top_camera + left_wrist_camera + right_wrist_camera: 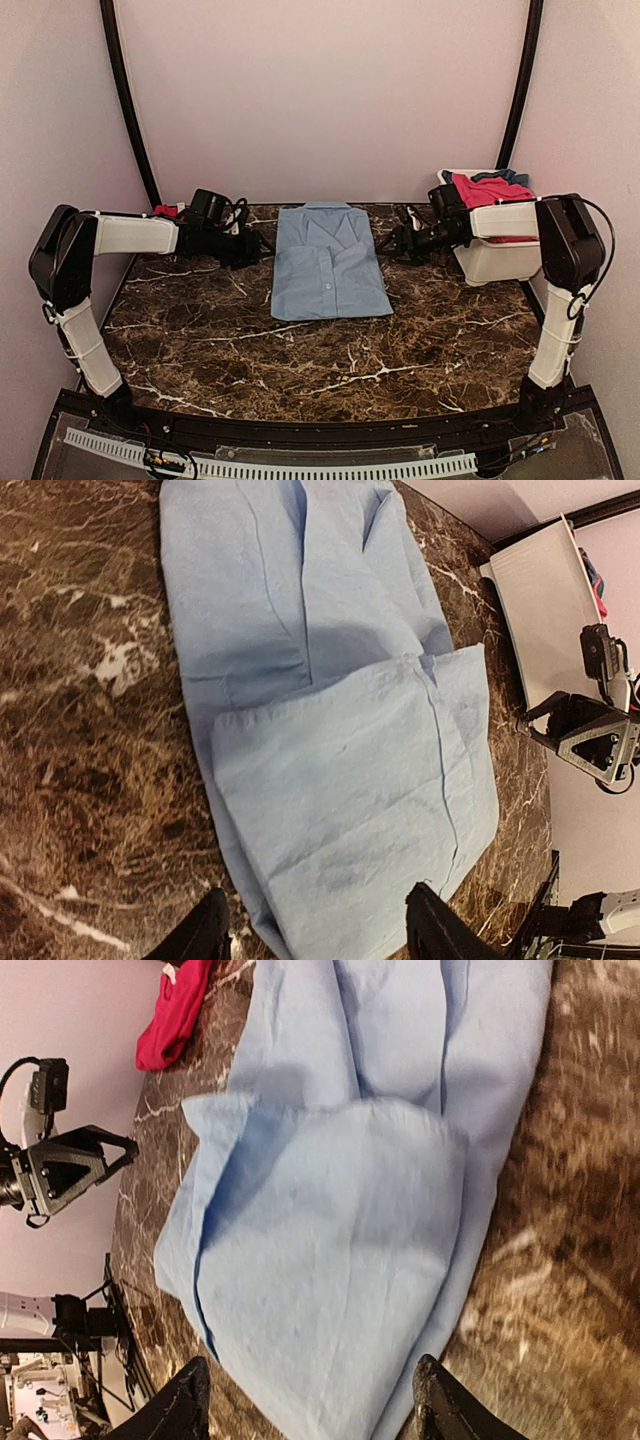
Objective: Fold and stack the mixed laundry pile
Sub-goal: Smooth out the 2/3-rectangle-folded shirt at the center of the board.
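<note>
A light-blue collared shirt [330, 260] lies folded flat at the back middle of the marble table, collar away from the arms. My left gripper [262, 248] stands open just off its left side and holds nothing. In the left wrist view, the folded shirt [330, 710] fills the space ahead of the spread gripper [318, 935]. My right gripper [385, 243] stands open off the shirt's right side, also holding nothing. In the right wrist view, the shirt [350, 1190] lies ahead of the gripper [312, 1405]. Red and darker blue pieces [490, 188] are heaped in the tub.
A white plastic tub [495, 262] stands at the right edge, behind the right forearm. A red piece [165, 211] lies at the back left corner and also shows in the right wrist view [178, 1015]. Bare marble [330, 360] stretches in front of the shirt.
</note>
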You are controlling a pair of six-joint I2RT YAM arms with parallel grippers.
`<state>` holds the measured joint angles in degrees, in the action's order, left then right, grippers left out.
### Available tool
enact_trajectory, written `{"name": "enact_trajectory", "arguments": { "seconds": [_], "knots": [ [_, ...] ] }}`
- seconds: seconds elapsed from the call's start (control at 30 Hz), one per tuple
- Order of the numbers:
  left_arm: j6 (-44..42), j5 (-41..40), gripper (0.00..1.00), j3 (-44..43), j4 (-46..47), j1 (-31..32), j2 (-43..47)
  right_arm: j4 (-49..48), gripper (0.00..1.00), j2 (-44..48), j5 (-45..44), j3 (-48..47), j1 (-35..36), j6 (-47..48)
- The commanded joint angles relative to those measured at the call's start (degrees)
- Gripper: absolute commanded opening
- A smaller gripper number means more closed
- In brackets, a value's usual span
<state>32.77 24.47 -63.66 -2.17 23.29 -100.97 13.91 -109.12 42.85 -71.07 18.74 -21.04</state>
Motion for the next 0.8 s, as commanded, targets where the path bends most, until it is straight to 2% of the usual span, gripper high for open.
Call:
{"name": "enact_trajectory", "arguments": {
  "seconds": [0.0, 0.2, 0.37, 0.57, 0.67, 0.77],
  "knots": [
    [-1.6, 2.6, 0.58, -6.0, 0.3, -1.1, -6.5, 2.2, 0.66, -7.2, -0.8, -9.2, 0.0, 2.0],
    [-2.0, 3.4, 0.6, -10.5, 0.4, -1.1, -11.8, 2.7, 0.67, -13.8, -0.3, -16.8, 0.0, 1.7],
    [-1.7, 4.1, 0.61, -11.8, 1.9, -1.1, -14.9, 2.8, 0.64, -17.5, 0.5, -20.6, 0.0, 1.9],
    [-2.0, 3.9, 0.58, -14.7, 1.9, -1.1, -17.2, 2.1, 0.52, -19.5, 1.3, -23.1, -0.1, 1.3],
    [-2.0, 4.4, 0.52, -16.2, 1.9, -1.1, -18.1, 0.7, 0.42, -19.9, 2.3, -23.5, 0.0, 0.6],
    [-1.9, 5.1, 0.48, -18.1, 1.6, -1.1, -19.4, 1.1, 0.4, -20.9, 2.6, -24.8, 0.0, 0.3]
  ]
}}
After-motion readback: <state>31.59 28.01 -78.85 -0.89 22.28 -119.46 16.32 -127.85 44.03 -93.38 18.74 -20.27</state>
